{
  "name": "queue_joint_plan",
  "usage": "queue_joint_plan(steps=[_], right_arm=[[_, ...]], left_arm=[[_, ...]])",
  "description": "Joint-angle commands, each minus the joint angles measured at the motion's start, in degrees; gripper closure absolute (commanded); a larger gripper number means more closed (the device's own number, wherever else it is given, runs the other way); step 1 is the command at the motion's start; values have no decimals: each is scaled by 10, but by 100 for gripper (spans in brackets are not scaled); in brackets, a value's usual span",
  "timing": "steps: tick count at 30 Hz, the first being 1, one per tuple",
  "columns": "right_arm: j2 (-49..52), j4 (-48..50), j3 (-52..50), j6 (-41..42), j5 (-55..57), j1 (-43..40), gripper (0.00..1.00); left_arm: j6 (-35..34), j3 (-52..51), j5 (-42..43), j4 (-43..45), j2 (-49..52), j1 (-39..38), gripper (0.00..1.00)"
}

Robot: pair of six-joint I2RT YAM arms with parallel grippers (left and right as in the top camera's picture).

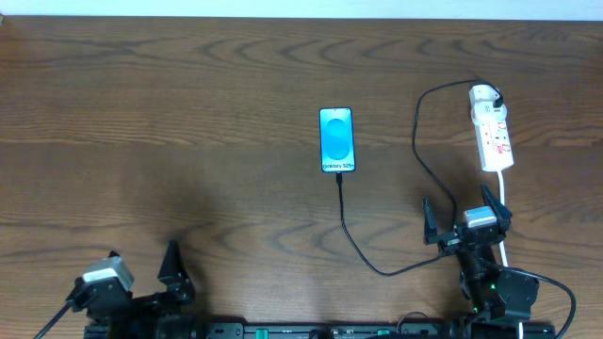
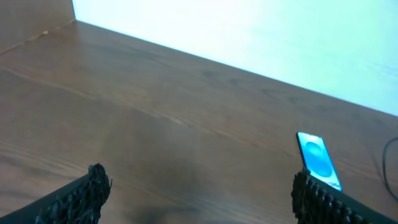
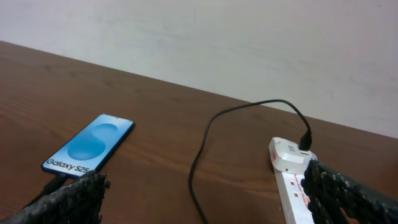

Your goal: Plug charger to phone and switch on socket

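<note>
A phone (image 1: pixel 337 140) lies flat on the table (image 1: pixel 170 113), slightly right of centre. The socket (image 1: pixel 494 137) lies well to its right, nearer the far edge, with its length running front to back. The charger (image 1: pixel 341 202) leaves the socket's far end, loops left, runs toward the near edge by the right gripper (image 1: pixel 462 215), then curves back to meet the phone's near end. The left gripper (image 1: pixel 143 259) sits at the near left.

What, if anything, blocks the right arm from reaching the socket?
Likely nothing, so probably yes. The right gripper sits open just short of the socket, nothing standing between; the charger loops alongside and the white cord trails past its finger.
</note>
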Motion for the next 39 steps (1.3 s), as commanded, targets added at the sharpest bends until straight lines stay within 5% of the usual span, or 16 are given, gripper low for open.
queue_joint_plan(steps=[1,14,32,39], right_arm=[[-3,-3,-1,-6,1,6,1],[-3,-3,-1,-6,1,6,1],[-3,-3,-1,-6,1,6,1],[-3,-3,-1,-6,1,6,1]], left_arm=[[4,-31,-2,26,-7,4,5],[60,-141,-3,125,-8,5,5],[60,-380,10,374,-9,5,5],[89,-396,40,456,-9,5,5]])
